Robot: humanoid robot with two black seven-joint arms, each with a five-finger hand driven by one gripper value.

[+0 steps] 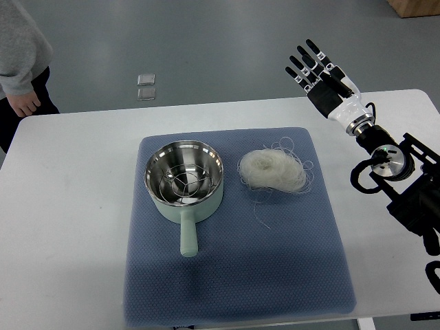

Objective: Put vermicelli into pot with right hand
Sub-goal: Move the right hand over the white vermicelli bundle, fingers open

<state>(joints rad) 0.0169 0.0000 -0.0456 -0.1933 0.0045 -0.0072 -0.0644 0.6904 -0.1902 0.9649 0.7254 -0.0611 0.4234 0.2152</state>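
Raised at the table's far right edge with fingers spread and empty, the right hand [322,74] looks set to reach, needing to drop left onto the vermicelli [271,170] nest lying on the blue mat [234,275] just right of the pot [184,180].

Even, bright overhead lighting; focus is sharp across the frame. The polished steel interior of the pale green pot [183,173] shows glare. Shadows are soft and faint.
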